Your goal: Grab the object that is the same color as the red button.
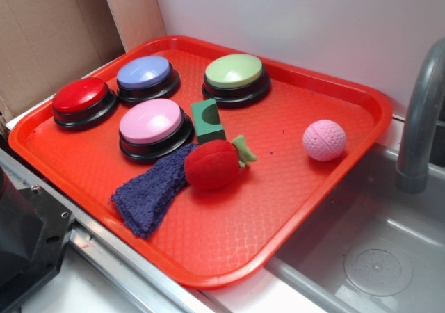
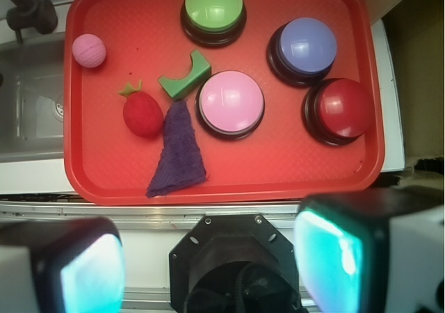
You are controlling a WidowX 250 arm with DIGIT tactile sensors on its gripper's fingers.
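Observation:
The red plush fruit (image 1: 213, 164) with a green leafy top lies on its side near the middle of the red tray (image 1: 208, 250). In the wrist view the fruit (image 2: 142, 113) sits left of centre, touching a purple cloth (image 2: 179, 153). The red button (image 1: 83, 101) has a glossy dome on a black base and stands at the tray's far left corner; the wrist view shows this button (image 2: 341, 110) at the right. My gripper (image 2: 208, 257) hangs high above the tray's near edge, open wide, with nothing between its teal pads. It is outside the exterior view.
Pink (image 1: 153, 126), blue (image 1: 147, 78) and green (image 1: 236, 76) buttons share the tray with a green block (image 1: 207, 120), the purple cloth (image 1: 149, 195) and a pink ball (image 1: 324, 140). A sink (image 1: 375, 257) and faucet (image 1: 421, 125) lie right of the tray. The black robot base (image 2: 236, 264) sits below the gripper.

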